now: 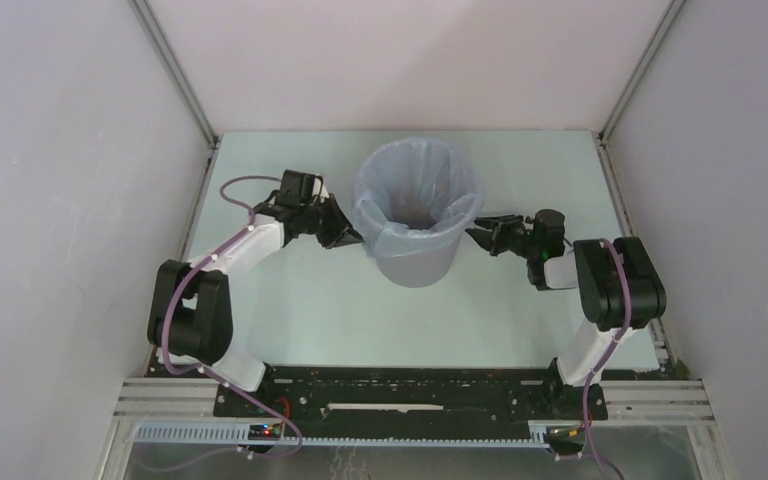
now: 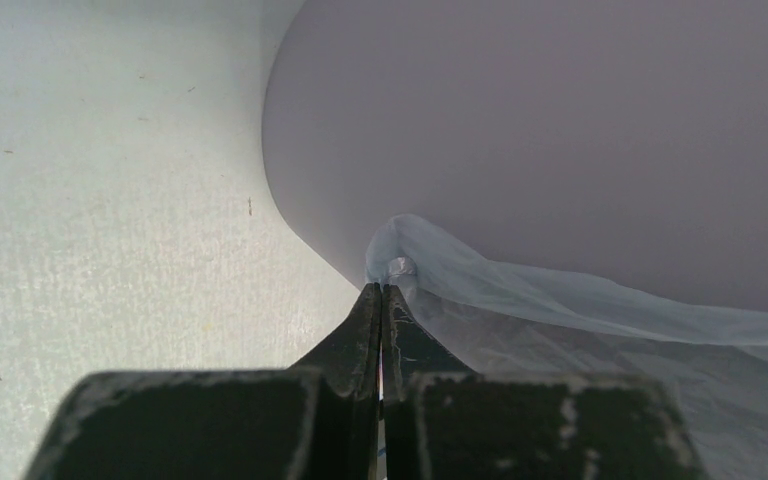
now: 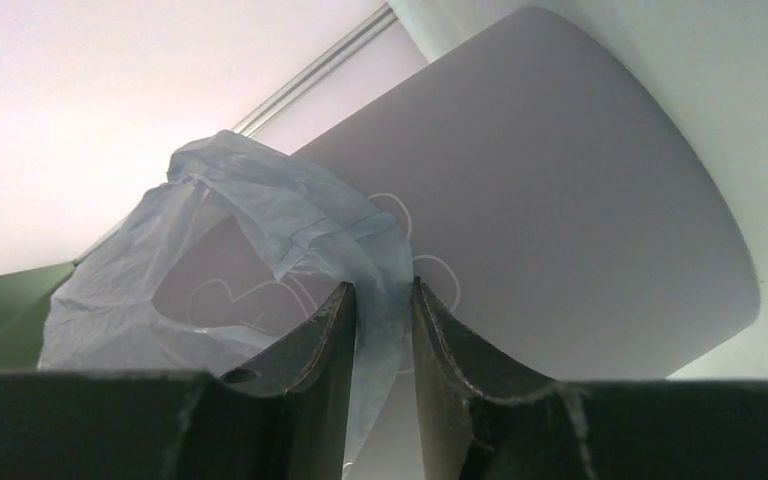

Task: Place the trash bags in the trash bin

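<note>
Pale blue trash bag (image 1: 378, 205) is draped over the grey trash bin (image 1: 415, 268) rim, near the table (image 1: 310, 305) far edge. Film is clenched by left gripper (image 2: 382, 292) jaws; it lies between the right gripper's parted jaws. It could be torn by uneven pulling.

This is a robotics lab test cell, not a lived-in room. Plain pale grey panel walls (image 1: 60, 200) held in bare aluminium corner struts (image 1: 175, 70) box in a pale green-white tabletop (image 1: 300, 310). At its near edge, a black mounting plate (image 1: 410, 392) on slotted aluminium rails (image 1: 160, 402) carries two white-and-black robot arms (image 1: 245, 245) (image 1: 615, 285) trailing exposed purple cables (image 1: 245, 179).
</note>
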{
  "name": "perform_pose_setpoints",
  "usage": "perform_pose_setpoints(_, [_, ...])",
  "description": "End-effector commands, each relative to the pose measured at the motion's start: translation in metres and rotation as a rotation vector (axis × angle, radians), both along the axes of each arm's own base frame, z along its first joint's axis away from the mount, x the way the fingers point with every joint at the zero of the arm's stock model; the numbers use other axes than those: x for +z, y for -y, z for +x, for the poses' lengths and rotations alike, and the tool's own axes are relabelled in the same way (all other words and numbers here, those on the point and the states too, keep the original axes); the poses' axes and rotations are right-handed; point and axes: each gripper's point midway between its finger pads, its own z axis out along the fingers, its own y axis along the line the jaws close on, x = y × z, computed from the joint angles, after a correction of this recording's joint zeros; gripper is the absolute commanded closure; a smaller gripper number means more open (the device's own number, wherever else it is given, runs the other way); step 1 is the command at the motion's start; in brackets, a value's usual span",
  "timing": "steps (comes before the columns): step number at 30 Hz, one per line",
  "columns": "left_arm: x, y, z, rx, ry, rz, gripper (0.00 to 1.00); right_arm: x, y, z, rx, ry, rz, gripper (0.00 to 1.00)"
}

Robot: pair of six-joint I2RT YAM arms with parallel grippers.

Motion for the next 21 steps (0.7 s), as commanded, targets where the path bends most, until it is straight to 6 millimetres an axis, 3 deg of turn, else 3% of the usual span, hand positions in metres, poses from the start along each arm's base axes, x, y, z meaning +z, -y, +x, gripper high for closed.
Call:
perform_pose_setpoints(1, [0.004,0.006,-0.004,-0.006,0.010,-0.039,1.00,0.016,-0.001,-0.002,0.037,0.119,-0.088,0.63])
perform_pose_setpoints(3, [0.006,0.005,-0.004,-0.003,0.018,-0.033,1.00,0.014,0.012,-0.008,0.041,0.126,-0.170,0.53])
perform_pose_setpoints(6, [0.004,0.003,-0.008,-0.006,0.017,-0.028,1.00,0.014,0.051,-0.017,0.040,0.117,-0.362,0.40])
perform_pose_setpoints(8, [0.002,0.003,-0.010,-0.010,0.014,-0.025,1.00,0.025,0.078,-0.021,0.039,0.133,-0.545,0.32])
perform_pose_setpoints(10, [0.001,0.002,-0.012,-0.011,0.011,-0.022,1.00,0.059,0.100,-0.023,0.042,0.183,-0.710,0.27])
perform_pose_setpoints(13, [-0.001,0.002,-0.015,-0.014,0.003,-0.022,1.00,0.106,0.116,-0.020,0.080,0.288,-0.950,0.26])
perform_pose_setpoints(15, [0.000,0.002,-0.016,-0.018,0.003,-0.021,1.00,0.144,0.113,-0.017,0.086,0.382,-1.064,0.25])
perform_pose_setpoints(17, [0.001,0.000,-0.017,-0.022,0.007,-0.008,1.00,0.179,0.095,-0.014,0.137,0.499,-1.161,0.27])
perform_pose_setpoints(20, [0.005,-0.003,-0.018,-0.026,0.016,0.009,1.00,0.214,0.030,-0.017,0.321,0.697,-1.288,0.28])
perform_pose_setpoints(21, [0.006,-0.004,-0.019,-0.027,0.018,0.015,0.99,0.217,0.010,-0.018,0.385,0.741,-1.323,0.29])
